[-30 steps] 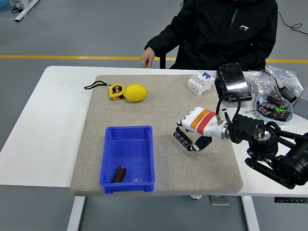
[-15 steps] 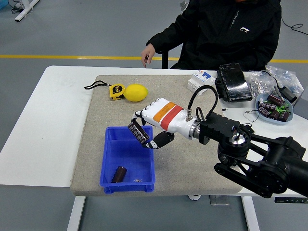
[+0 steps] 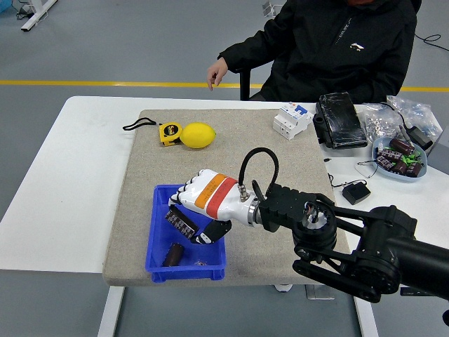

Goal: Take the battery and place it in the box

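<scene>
We see second battery (image 3: 172,254) lying in box (image 3: 210,265), near end. Right hand (image 3: 198,210) above box, fingers clamped on battery (image 3: 180,222). Farther: lemon (image 3: 198,135), tape measure (image 3: 170,133). Person's hand (image 3: 217,72) beyond far edge.

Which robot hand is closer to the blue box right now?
Right. The right hand is over the blue box, holding a battery above the battery lying inside. The left hand is not in view.
</scene>
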